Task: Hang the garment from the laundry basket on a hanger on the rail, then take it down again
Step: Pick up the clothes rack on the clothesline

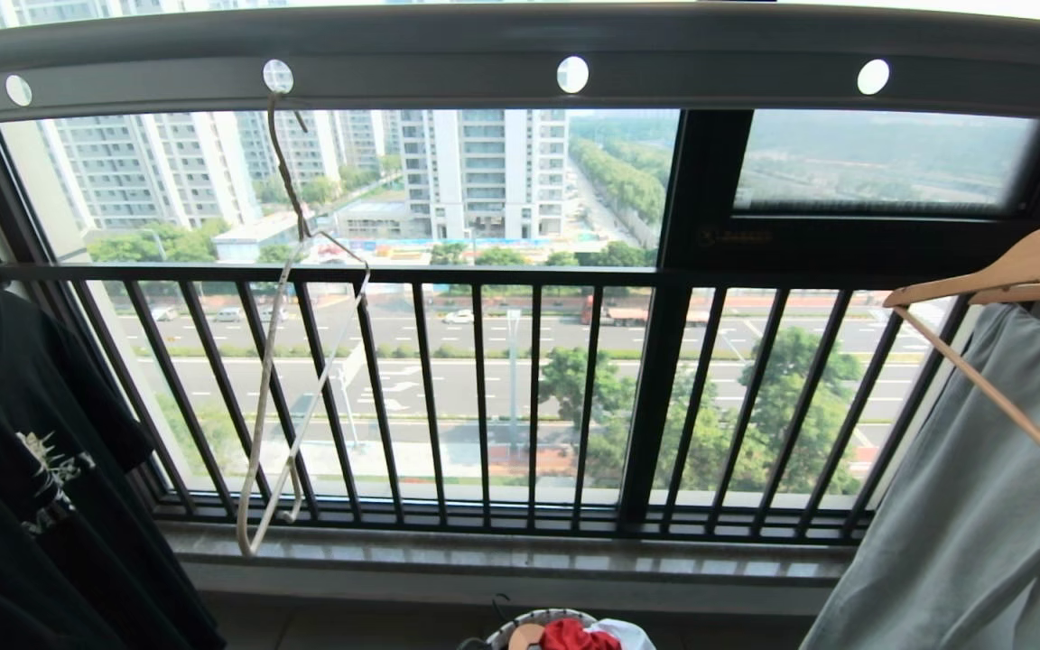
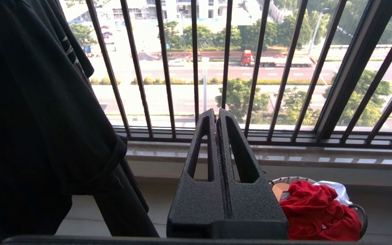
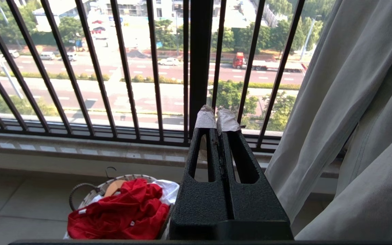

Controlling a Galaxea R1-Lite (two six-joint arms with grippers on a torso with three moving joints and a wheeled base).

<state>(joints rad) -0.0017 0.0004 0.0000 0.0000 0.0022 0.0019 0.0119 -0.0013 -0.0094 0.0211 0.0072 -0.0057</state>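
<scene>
Head view: cream hanger (image 1: 276, 397) hooked in a hole of grey rail (image 1: 520, 54), bare; red garment (image 1: 574, 636) in laundry basket (image 1: 520, 625) below the sill. Left wrist: left gripper (image 2: 217, 114) closed, empty, near garment. Right wrist: right gripper (image 3: 216, 114) closed, empty, taped tips.

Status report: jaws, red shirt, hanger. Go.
Left gripper and right gripper shut, empty. Red T-shirt bunched in laundry basket. Wire hanger bare on rail. Nothing blocking.
</scene>
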